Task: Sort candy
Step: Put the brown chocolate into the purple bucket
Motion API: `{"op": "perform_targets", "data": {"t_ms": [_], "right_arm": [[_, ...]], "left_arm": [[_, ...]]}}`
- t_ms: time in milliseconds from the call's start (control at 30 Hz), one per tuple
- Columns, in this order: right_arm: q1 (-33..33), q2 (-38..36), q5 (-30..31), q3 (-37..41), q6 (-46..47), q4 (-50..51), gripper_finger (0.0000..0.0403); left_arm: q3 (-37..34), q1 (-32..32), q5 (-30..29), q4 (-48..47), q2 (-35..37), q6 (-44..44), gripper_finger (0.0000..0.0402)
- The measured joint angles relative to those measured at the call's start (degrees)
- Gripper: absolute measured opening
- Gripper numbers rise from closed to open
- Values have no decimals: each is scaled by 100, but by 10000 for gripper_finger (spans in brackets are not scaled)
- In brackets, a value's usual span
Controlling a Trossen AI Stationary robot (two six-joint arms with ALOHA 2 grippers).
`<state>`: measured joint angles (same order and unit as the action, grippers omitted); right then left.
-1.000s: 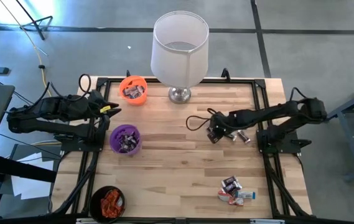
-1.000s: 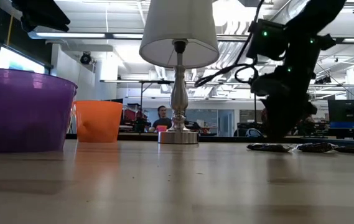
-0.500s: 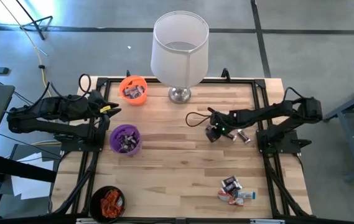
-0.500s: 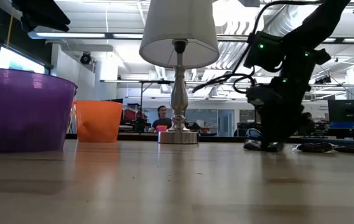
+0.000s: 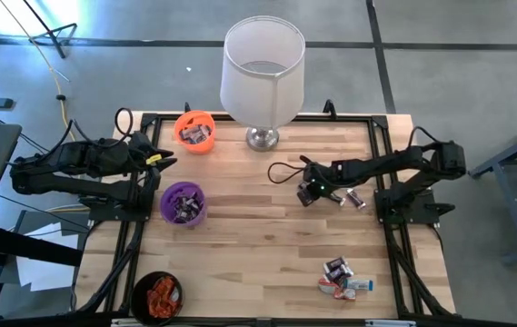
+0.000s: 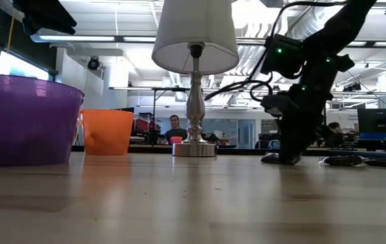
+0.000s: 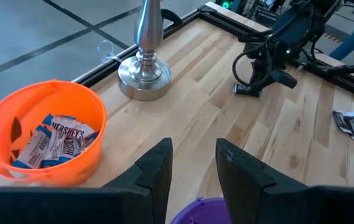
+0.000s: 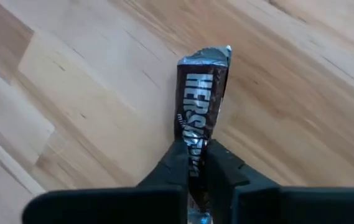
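Observation:
My right gripper stands tipped steeply down at the table's middle right, shut on a dark brown candy that lies on the wood. Two more dark candies lie just to its right. A small heap of mixed candy sits near the front right. Silver-blue candy fills the orange cup, dark candy the purple cup, and orange-red candy the black cup. My left gripper waits open above the purple cup at the left edge. My right gripper pinches the brown candy by its near end between the two fingers. The fingers come slanting down from the table's right side and lie along the wrapper. The candy's far end rests flat on the table.
A lamp with a white shade and a metal foot stands at the far middle. A black cable loops beside my right gripper. Bare wood lies across the table's middle. A person sits far behind the table.
My right gripper has sunk from above the dark candy down onto it and has shifted a little toward the table's left edge, tipping more steeply.

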<state>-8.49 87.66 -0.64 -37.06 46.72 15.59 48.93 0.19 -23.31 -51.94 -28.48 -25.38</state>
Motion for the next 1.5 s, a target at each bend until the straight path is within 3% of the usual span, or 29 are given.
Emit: {"op": "perform_targets", "data": {"t_ms": [133,233,467,667,800,967,1133,1367,1500], "right_arm": [[213,34,-55,-400,131,-7,24],[525,32,27,-927,-6,-336,10],[1314,64,1038,-2496,-881,-788,9],[1672,1067,1541,-3978,-2064,-1211,5],[1610,2194,1314,-5240,-2686,-1111,7],[1395,3394,526,-6903,-3190,-765,8],[1253,4293,333,-8253,-3374,-84,8],[1120,5174,-9,-9258,-3373,107,12],[1070,5286,-143,-9372,-3415,162,45]], "left_arm": [[0,0,0,-4,1,1,110],[0,0,3,-7,1,34,110],[0,-1,9,-9,0,171,110],[0,0,11,-9,-1,198,110],[0,0,23,-9,1,198,110],[0,-2,57,-16,-1,274,110],[0,0,57,-40,1,337,110],[0,-1,68,-91,0,546,110],[0,-1,68,-97,-1,557,110]]}}
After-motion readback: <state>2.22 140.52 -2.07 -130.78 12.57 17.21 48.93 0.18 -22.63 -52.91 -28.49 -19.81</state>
